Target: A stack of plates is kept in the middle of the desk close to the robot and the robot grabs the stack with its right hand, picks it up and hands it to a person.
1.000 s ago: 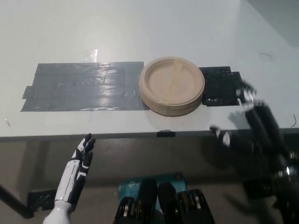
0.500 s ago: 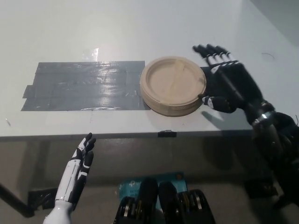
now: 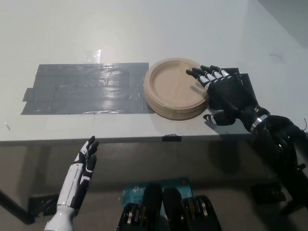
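My right hand [image 3: 226, 94] lies spread, fingers over the right rim of the plates [image 3: 176, 94] stacked on the desk [image 3: 144, 33], my left hand [image 3: 82, 168] open below the edge

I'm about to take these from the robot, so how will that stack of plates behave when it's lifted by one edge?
The stack of plates looks like thin tan disposables, so probably light. Gripped only at its right rim, where the right hand reaches over it, it may sag or fan apart. Loose layers could slide if tilted.
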{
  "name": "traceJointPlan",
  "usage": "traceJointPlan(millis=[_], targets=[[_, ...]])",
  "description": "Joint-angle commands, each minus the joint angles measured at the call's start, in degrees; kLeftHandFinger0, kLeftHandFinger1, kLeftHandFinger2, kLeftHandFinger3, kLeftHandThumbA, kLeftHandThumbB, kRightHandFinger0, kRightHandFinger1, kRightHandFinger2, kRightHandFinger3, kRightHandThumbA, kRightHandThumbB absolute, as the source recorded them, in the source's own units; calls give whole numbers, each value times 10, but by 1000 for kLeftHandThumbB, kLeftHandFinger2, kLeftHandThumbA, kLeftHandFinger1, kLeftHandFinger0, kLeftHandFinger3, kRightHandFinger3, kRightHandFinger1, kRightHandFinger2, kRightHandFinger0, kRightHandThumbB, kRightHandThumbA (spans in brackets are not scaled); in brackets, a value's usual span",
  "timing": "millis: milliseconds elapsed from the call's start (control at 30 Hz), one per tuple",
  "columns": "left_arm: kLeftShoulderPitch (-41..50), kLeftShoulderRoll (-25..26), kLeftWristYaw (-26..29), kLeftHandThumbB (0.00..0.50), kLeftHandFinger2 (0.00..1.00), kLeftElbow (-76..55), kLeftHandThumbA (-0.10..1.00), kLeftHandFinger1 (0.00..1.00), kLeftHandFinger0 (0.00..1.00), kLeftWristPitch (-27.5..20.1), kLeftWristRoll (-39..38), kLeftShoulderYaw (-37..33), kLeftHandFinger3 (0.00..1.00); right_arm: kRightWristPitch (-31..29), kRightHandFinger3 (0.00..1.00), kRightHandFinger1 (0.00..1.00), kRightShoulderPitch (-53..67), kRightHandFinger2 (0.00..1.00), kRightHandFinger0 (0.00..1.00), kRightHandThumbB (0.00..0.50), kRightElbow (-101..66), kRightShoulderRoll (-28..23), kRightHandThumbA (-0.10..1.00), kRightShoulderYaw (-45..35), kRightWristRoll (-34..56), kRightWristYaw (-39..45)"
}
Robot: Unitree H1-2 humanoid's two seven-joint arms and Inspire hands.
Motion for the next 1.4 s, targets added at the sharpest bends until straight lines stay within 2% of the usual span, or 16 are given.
traceJointPlan(millis=[0, 233, 400, 667, 1267, 1367], targets=[[-9, 4, 0, 0, 1000, -15, 1000, 1000, 1000, -13, 0, -1, 1000, -3, 1000, 1000, -29, 1000, 1000, 500, -17, -18, 906, 1, 10, 46], [-5, 3, 0, 0, 1000, -15, 1000, 1000, 1000, -14, 1, -3, 1000, -8, 1000, 1000, -22, 1000, 1000, 500, -4, -11, 945, 5, -12, 25], [-5, 3, -1, 0, 1000, -15, 1000, 1000, 1000, -15, 1, -3, 1000, -11, 1000, 1000, -16, 1000, 1000, 483, 16, 2, 910, 8, -18, -2], [-6, 5, 0, 0, 1000, -13, 1000, 1000, 1000, -18, 2, -3, 1000, -19, 1000, 1000, -8, 1000, 1000, 485, 42, 25, 892, 17, -37, -47], [-9, 5, -3, 0, 1000, -16, 1000, 1000, 1000, -9, -2, -1, 1000, -27, 1000, 1000, -33, 1000, 1000, 500, 93, 47, 908, 47, -61, -78], [-10, 6, -2, 0, 1000, -16, 1000, 1000, 1000, -12, 2, -1, 1000, -28, 1000, 1000, -42, 1000, 1000, 500, 111, 49, 836, 50, -63, -82]])
